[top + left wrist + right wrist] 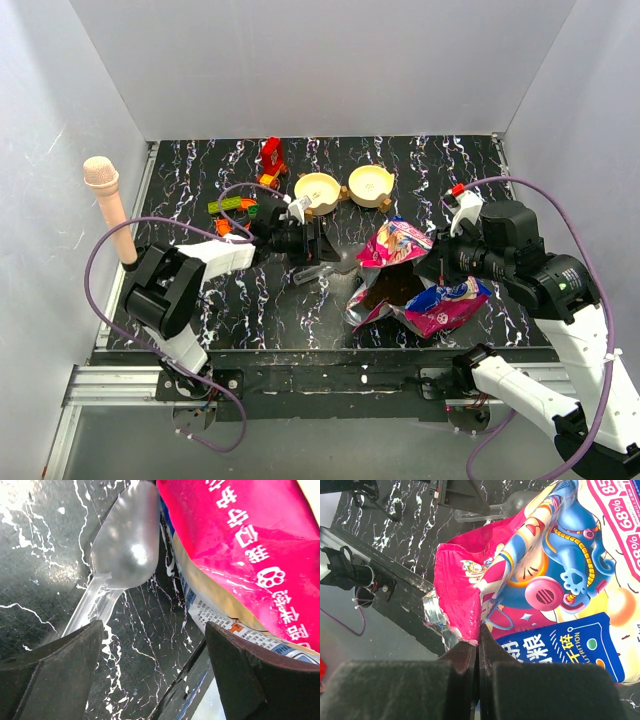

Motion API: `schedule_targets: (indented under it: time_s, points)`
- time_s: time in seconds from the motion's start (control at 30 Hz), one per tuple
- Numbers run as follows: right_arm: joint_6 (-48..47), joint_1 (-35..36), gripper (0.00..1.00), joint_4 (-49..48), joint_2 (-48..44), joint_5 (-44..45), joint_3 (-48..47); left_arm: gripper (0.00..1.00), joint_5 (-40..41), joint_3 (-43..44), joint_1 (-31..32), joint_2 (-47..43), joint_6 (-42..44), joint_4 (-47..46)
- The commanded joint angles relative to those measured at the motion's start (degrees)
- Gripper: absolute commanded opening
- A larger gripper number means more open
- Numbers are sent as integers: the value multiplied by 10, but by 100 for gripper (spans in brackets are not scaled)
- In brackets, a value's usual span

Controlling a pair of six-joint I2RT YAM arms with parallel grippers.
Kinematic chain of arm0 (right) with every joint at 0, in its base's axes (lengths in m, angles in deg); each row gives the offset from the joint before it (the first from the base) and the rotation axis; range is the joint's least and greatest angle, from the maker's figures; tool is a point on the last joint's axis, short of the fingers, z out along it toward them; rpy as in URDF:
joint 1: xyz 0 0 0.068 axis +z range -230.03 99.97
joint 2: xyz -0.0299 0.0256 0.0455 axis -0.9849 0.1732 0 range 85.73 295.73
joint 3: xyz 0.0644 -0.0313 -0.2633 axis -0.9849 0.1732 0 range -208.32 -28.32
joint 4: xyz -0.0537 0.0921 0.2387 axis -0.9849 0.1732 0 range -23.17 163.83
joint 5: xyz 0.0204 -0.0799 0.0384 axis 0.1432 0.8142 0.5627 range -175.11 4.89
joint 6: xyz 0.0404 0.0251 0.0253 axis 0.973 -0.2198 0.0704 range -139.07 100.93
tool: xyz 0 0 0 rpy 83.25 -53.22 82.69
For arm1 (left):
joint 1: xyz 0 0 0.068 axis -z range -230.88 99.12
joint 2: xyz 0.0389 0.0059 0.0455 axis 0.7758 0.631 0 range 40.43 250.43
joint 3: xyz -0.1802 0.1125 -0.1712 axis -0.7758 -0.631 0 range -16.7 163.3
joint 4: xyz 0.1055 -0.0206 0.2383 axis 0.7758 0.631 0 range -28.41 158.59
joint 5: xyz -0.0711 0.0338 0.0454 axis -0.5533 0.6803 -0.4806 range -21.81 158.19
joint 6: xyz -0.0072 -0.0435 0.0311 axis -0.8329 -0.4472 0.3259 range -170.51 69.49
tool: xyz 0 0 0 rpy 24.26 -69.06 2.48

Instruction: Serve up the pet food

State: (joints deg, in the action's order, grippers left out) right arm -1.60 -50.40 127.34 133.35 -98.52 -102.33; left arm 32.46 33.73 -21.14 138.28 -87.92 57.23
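The pet food bag [415,285], glossy magenta and blue, stands upright on the black marbled table [200,290]. Its mouth faces up, and a dark brown mass of kibble [393,287] shows inside. My right gripper [479,641] is shut on the bag's torn magenta edge [460,605]; in the top view it [441,270] sits at the bag's right side. A clear plastic scoop [125,545] lies on the table beside the bag [240,540]. My left gripper [155,680] is open and empty just behind the scoop, whose handle ends by the left finger [60,675].
Two cream bowls [318,188] [370,183] stand behind the bag. Colourful toy blocks, red [271,155] and green [232,205], lie at the back left. A pink microphone-shaped object [105,195] stands at the left edge. White walls enclose the table.
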Motion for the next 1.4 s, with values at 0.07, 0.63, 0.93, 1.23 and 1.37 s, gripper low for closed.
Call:
schedule_targets:
  time_s: [0.07, 0.63, 0.93, 1.23, 1.37]
  points:
    - [23, 3, 1, -71, -19, -62, -16, 74, 64, 56, 1, -48, 83, 115]
    - [29, 3, 1, -69, -24, -61, -14, 58, 279, 125, 93, 6, 270, 266]
    - [31, 3, 1, -73, -25, -60, -11, 47, 288, 133, 107, 6, 255, 266]
    - [35, 3, 1, -81, -33, -60, 0, 47, 300, 176, 143, 0, 209, 295]
    - [33, 3, 1, -80, -34, -60, -2, 33, 300, 173, 144, 21, 206, 295]
